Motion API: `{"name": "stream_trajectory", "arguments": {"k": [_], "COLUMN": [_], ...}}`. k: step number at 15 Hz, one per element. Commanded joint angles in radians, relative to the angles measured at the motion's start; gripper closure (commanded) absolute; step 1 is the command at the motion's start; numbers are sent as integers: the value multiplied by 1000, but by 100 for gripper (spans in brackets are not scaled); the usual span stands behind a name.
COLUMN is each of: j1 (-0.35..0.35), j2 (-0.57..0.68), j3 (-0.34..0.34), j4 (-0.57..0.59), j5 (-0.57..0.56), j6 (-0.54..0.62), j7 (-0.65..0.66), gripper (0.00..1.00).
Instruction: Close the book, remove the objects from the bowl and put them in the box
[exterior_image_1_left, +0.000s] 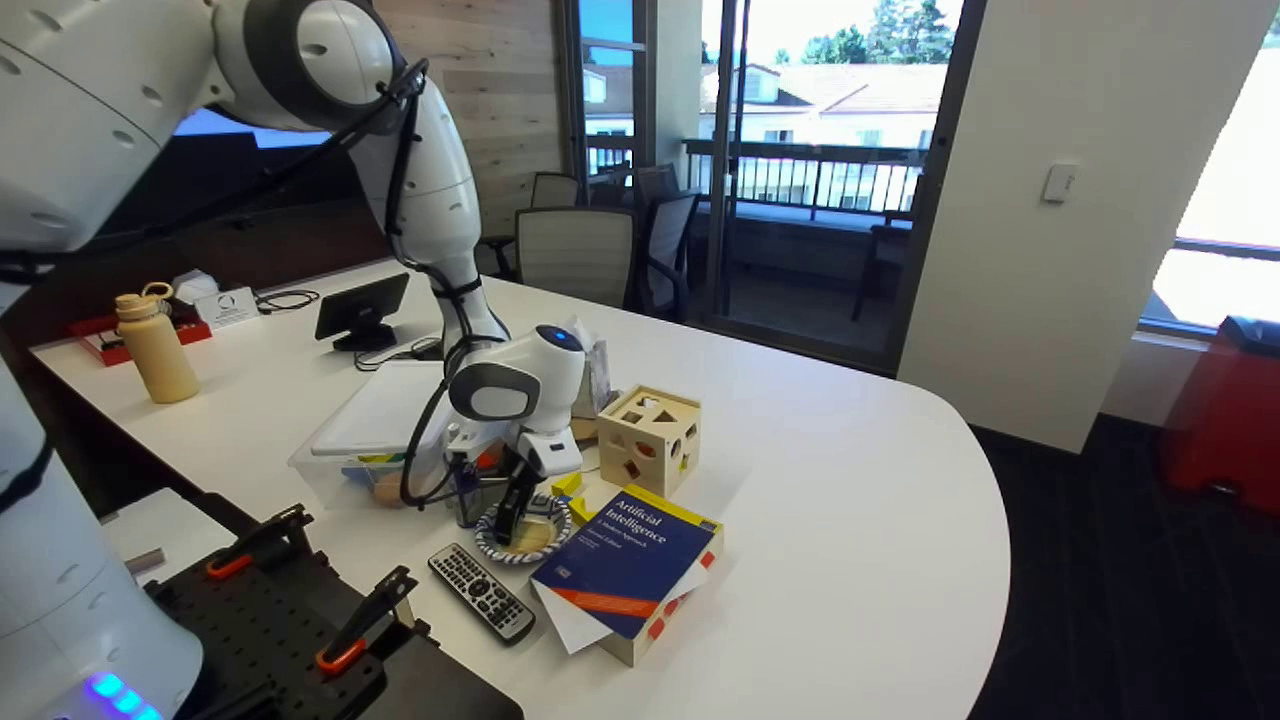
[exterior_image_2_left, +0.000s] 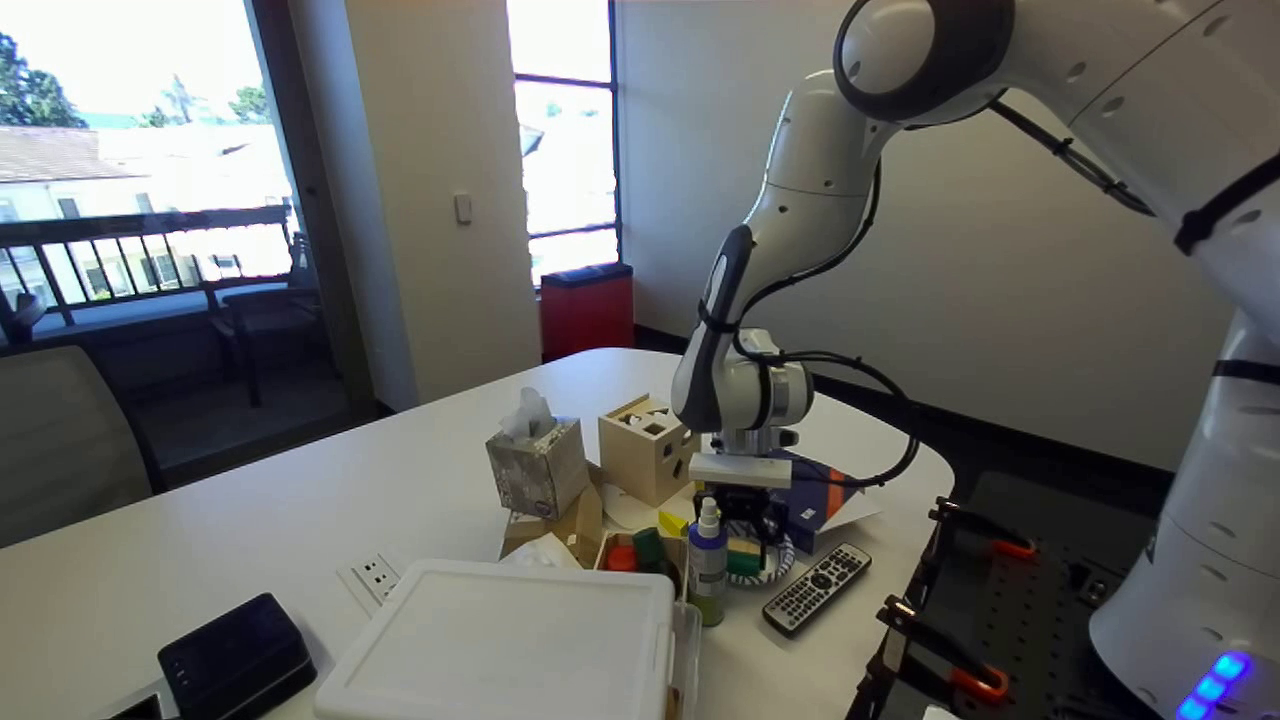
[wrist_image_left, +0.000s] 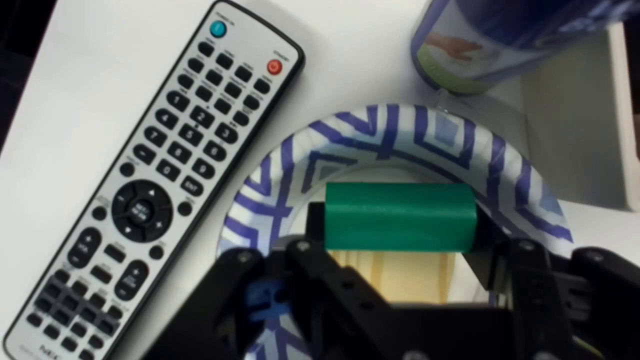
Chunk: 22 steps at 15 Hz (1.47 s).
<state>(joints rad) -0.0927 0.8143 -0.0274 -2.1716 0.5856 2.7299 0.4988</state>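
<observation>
Wrist view: at centre, the gripper (wrist_image_left: 397, 220) clamps a green block (wrist_image_left: 400, 217) by its ends over the bowl (wrist_image_left: 345, 134); left, remote control (wrist_image_left: 155, 170).

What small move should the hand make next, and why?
Probably lift the green block straight up: the hand appears closed on its ends, in or just above the bowl, and a sideways move might catch the nearby spray bottle.

Blue book (exterior_image_1_left: 640, 545), closed, cover up; beside it, blue-patterned round bowl (wrist_image_left: 382, 131), pale wood-grained piece (wrist_image_left: 407, 277) inside; green block (wrist_image_left: 400, 216), held end-to-end, over it.
</observation>
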Motion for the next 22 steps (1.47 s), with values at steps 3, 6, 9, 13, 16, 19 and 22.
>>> {"name": "stream_trajectory", "arguments": {"k": [3,6,9,13,16,19,22], "j1": [80,91,125,182,214,239,256], "j2": [-165,-242,-271,-231,-195,-158,-114], "j3": [-54,-24,2,10,9,3,-2], "j4": [-109,-139,-120,-51,-7,43,93], "j5": [-20,-29,-59,-127,-166,-200,-229], "j6": [34,66,70,46,43,28,5], "j7": [27,-16,-9,20,24,25,29], "gripper": [58,58,58,58,58,58,58]}}
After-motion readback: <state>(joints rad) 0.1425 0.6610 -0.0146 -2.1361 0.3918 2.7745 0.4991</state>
